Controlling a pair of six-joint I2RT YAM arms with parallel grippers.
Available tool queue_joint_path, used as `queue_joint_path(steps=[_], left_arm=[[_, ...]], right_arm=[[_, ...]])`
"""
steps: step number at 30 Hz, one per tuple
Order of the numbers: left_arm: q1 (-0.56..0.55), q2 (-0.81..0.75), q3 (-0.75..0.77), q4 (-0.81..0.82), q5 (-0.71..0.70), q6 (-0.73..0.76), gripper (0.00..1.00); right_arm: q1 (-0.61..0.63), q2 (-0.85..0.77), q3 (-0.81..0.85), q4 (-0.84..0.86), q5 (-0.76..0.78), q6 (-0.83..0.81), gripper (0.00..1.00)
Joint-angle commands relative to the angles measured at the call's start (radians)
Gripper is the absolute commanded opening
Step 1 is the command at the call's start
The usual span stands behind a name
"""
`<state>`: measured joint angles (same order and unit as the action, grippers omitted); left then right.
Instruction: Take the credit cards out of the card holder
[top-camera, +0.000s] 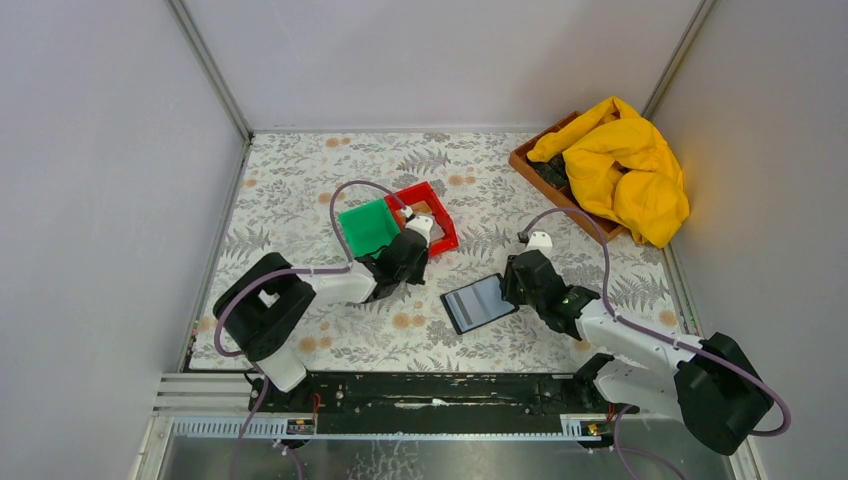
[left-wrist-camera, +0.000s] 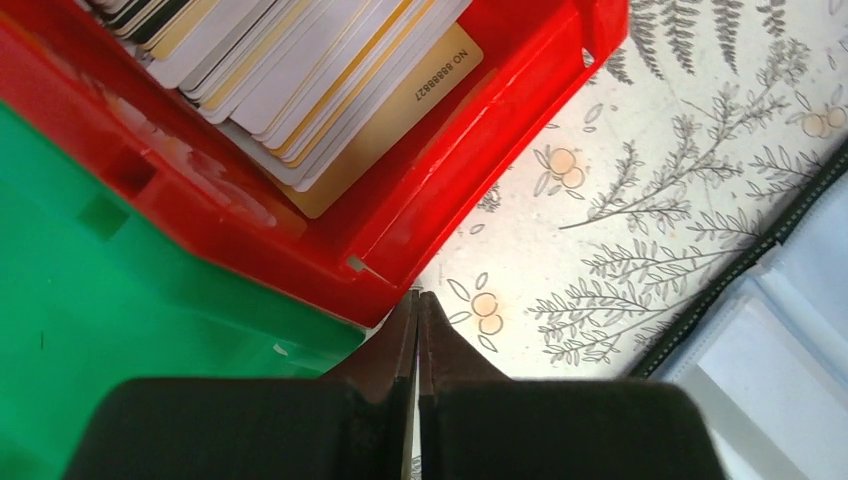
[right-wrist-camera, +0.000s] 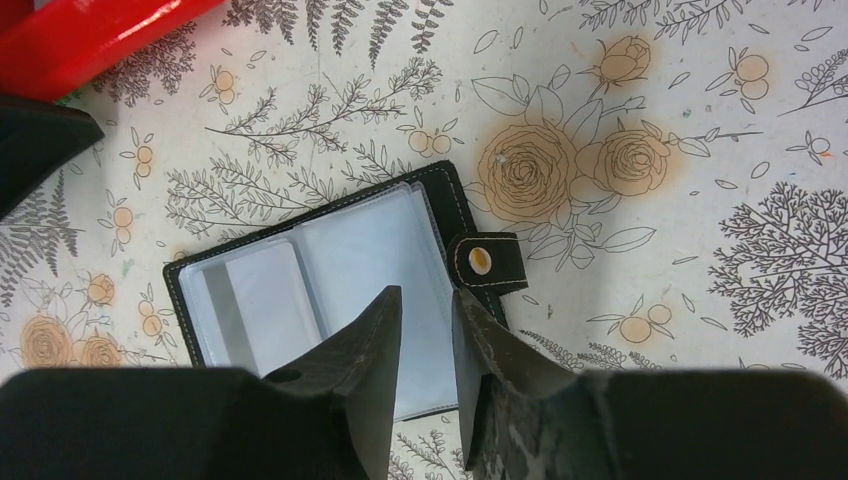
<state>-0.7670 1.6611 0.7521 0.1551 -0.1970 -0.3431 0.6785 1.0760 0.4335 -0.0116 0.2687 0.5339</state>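
Note:
The black card holder (right-wrist-camera: 455, 205) lies open on the flowered tablecloth, its clear bluish sleeves (right-wrist-camera: 360, 250) facing up and its snap tab (right-wrist-camera: 485, 262) to the right. It also shows in the top view (top-camera: 478, 302) and at the right edge of the left wrist view (left-wrist-camera: 790, 330). My right gripper (right-wrist-camera: 428, 295) hangs just above the holder's right page (top-camera: 515, 285), jaws apart with nothing between them. A stack of credit cards (left-wrist-camera: 330, 80) lies in the red bin (left-wrist-camera: 470, 190). My left gripper (left-wrist-camera: 417, 300) is shut and empty at that bin's near corner (top-camera: 408, 250).
A green bin (top-camera: 368, 228) stands against the red bin's (top-camera: 437, 222) left side. At the back right, a wooden tray (top-camera: 530, 160) holds a crumpled yellow cloth (top-camera: 625, 170). Grey walls close in the table on three sides.

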Motion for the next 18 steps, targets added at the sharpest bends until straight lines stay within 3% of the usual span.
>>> queue_joint_path(steps=[1,4,7,10,14,18], left_arm=[[0.038,-0.027,0.005,-0.015,-0.013,-0.021,0.00],[0.049,-0.061,-0.014,-0.002,-0.025,-0.015,0.00],[0.046,-0.101,-0.030,0.018,-0.023,-0.014,0.07],[0.023,-0.148,-0.033,0.062,0.041,-0.032,0.26],[-0.077,-0.165,0.030,0.102,0.056,-0.028,0.73],[-0.117,-0.148,0.035,0.193,0.112,-0.058,0.78]], right_arm=[[-0.002,0.014,0.028,0.041,0.010,-0.037,0.35],[-0.004,0.011,0.038,0.027,0.011,-0.048,0.50],[-0.004,-0.006,0.044,0.010,-0.003,-0.067,0.55],[-0.003,-0.026,0.063,-0.021,-0.108,-0.093,0.58],[0.056,-0.058,0.080,-0.031,-0.129,-0.094,0.60],[0.069,-0.026,0.093,-0.101,-0.086,-0.082,0.56]])
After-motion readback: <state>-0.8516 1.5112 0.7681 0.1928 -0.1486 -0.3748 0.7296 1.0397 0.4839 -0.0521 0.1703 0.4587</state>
